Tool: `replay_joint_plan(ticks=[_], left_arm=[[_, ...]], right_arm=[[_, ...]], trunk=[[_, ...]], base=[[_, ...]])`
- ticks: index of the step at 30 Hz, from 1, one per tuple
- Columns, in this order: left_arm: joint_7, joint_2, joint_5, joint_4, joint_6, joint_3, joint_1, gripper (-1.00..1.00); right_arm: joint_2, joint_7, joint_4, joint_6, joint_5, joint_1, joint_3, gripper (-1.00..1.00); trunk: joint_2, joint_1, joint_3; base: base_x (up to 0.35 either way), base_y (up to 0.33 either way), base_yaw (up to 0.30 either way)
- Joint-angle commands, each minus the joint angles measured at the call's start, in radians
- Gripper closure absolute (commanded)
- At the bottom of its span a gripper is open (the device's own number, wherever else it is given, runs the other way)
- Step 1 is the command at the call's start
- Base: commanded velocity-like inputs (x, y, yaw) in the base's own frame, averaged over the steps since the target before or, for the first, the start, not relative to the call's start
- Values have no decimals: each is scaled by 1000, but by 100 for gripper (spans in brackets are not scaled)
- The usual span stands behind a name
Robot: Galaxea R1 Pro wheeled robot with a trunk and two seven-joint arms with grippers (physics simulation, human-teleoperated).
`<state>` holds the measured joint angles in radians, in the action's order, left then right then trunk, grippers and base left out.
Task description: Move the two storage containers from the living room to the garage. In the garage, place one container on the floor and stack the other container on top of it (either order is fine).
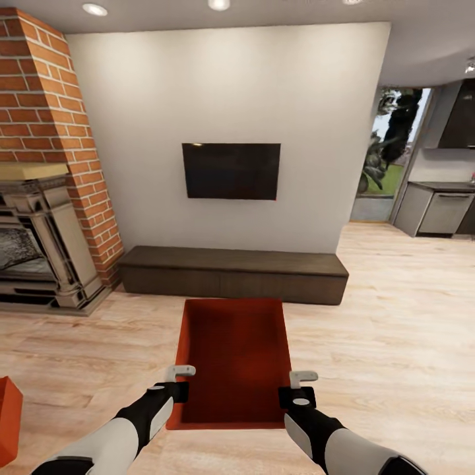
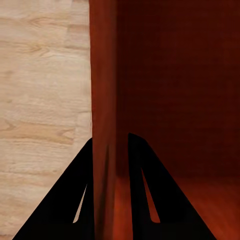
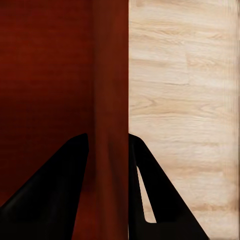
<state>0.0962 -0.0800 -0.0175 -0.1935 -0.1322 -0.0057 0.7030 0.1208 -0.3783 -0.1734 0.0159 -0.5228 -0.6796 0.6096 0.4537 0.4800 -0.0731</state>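
An orange-red rectangular open-top bin [image 1: 234,359] sits between both arms above the light wood-plank floor [image 1: 396,343], its inside bare. The left gripper [image 2: 111,150] pinches the bin's left wall; the right gripper [image 3: 107,145] pinches its right wall. A second orange-red bin [image 1: 8,422] shows at the left edge, its inside hidden

End effector [image 2: 111,165] astride container wall [image 2: 104,75]

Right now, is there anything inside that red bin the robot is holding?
The storage container looks empty: bare red bottom and walls. Each gripper, left and right, pinches a side wall. The near inner wall is hidden from the head view.
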Motion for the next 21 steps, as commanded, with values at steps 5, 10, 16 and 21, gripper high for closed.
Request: replay_joint_plan(ticks=[5, 10, 16, 21], left_arm=[[10, 16, 17, -4, -7, 50, 1, 100], [10, 16, 17, -4, -7, 50, 1, 100], [10, 16, 17, -4, -7, 51, 1, 100], [10, 16, 17, -4, -7, 50, 1, 100]], right_arm=[[-3, -11, 9, 4, -2, -1, -15, 100], [-3, -11, 9, 4, -2, -1, -15, 100], [-3, -11, 9, 4, -2, -1, -15, 100], [-3, -11, 9, 4, -2, 0, -16, 100]], trunk=[[2, 1, 0], [2, 1, 2], [2, 1, 4], [2, 1, 6]], base=[[0, 0, -252], [0, 0, -252], [0, 0, -252], [0, 0, -252]])
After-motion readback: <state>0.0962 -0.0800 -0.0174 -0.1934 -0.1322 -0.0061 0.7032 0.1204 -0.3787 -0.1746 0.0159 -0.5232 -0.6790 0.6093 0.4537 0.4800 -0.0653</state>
